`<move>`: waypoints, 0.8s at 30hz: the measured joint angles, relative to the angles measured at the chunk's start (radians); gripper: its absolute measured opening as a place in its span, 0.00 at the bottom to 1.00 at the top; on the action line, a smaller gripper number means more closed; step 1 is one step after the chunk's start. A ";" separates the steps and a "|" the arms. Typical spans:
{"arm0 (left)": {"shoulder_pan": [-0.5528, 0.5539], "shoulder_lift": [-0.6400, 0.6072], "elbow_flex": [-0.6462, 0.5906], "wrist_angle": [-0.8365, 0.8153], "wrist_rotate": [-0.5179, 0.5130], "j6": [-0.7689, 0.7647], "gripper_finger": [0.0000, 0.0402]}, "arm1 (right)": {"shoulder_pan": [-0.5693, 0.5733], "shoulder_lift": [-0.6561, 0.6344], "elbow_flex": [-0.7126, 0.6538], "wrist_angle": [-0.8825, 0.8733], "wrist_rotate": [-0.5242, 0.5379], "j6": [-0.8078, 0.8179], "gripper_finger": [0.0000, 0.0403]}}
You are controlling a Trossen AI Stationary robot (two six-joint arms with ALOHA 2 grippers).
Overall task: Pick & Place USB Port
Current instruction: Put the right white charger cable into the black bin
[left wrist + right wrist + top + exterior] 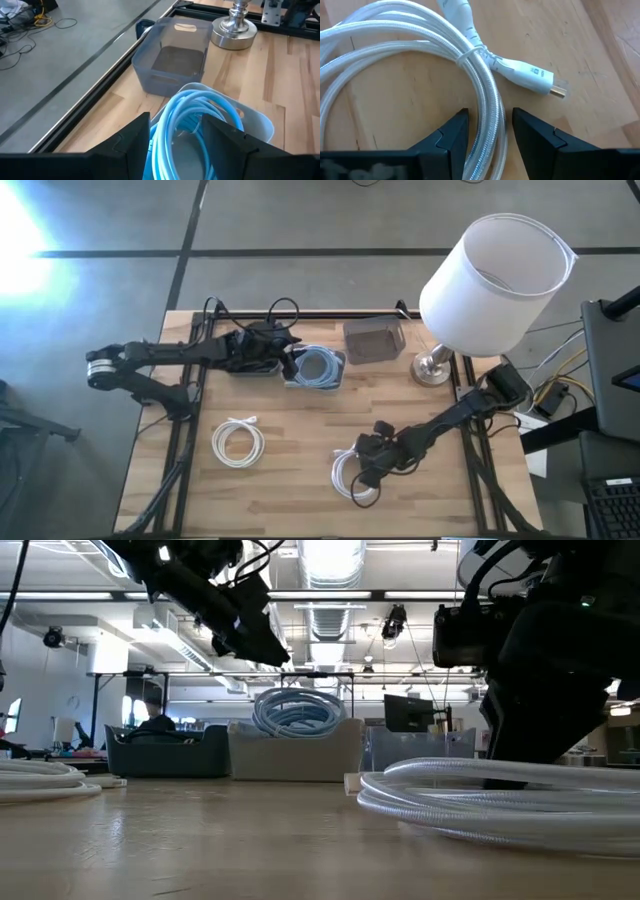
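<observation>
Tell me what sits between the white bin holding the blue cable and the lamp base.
A grey translucent bin, apparently empty, sits between the white bin and the lamp base; the high view shows it.

Three coiled cables are counted: two white, one (pixel 237 442) at seven o'clock on the table and one (pixel 352 476) at five o'clock, and a blue one (pixel 318 365) at twelve o'clock. Three bins are seen: dark (pixel 165 751), white (pixel 337 377), grey (pixel 372 341). One lamp (pixel 490 275) and two grippers (pixel 286 363) (pixel 362 478) are counted.
</observation>
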 joint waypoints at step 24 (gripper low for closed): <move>-0.010 0.000 -0.001 -0.046 0.002 -0.011 0.45 | -0.007 0.002 0.158 -0.085 0.374 -0.060 0.07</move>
